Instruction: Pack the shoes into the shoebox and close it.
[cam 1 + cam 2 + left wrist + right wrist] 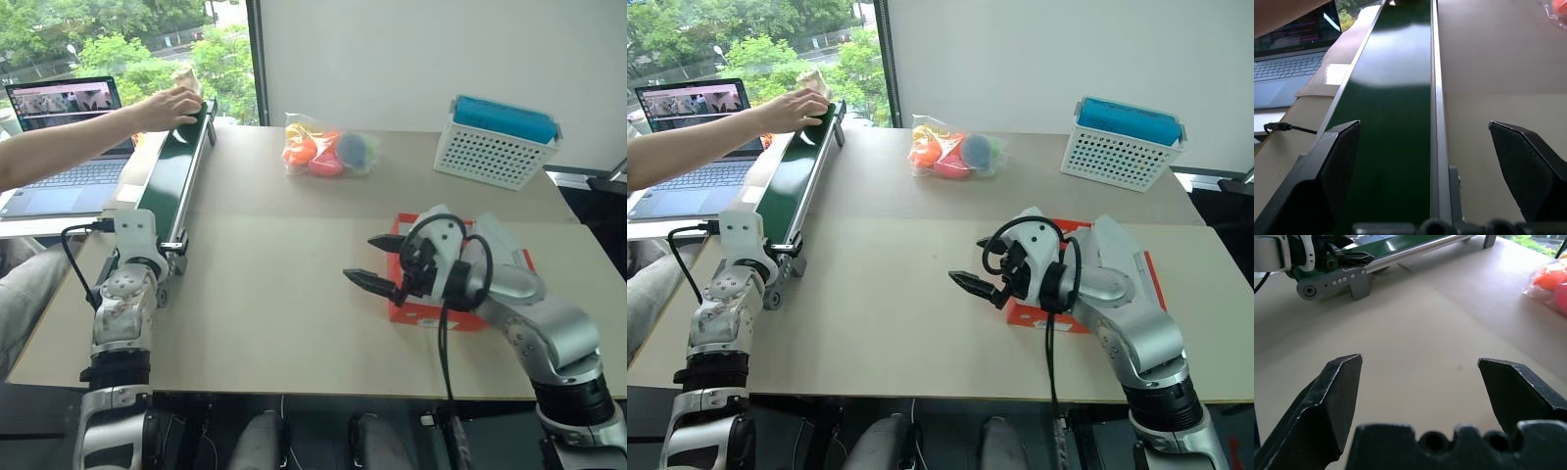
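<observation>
While the orange-red shoebox (460, 315) lies on the beige table (284, 294) toward the robot's right, most of it is hidden behind the right arm, so just its left side, parts of its near and far edges, and its right part, white with a red edge, show. From those parts its long axis seems to run roughly left to right across the table, with a short end facing the table's middle, though whether the lid is up or down cannot be told. The right gripper (375, 260) hangs just left of that short end, over bare tabletop, pointing toward the robot's left, its two black fingers spread wide with nothing between them; the right wrist view looks past those fingers (1337, 396) at empty table surface. The left gripper (1432, 171) is at the near end of a long green conveyor belt (181, 162) that runs away from the robot along the table's left side, its fingers likewise wide apart and empty, straddling the belt's right rail. At the belt's far end a person's hand (168, 106) rests on it, holding something pale that cannot be made out. Beyond it a laptop (64, 147) stands open. A clear bag of colourful items (326, 149) sits at the table's far middle, and a white perforated basket with a blue top (498, 142) at the far right.
</observation>
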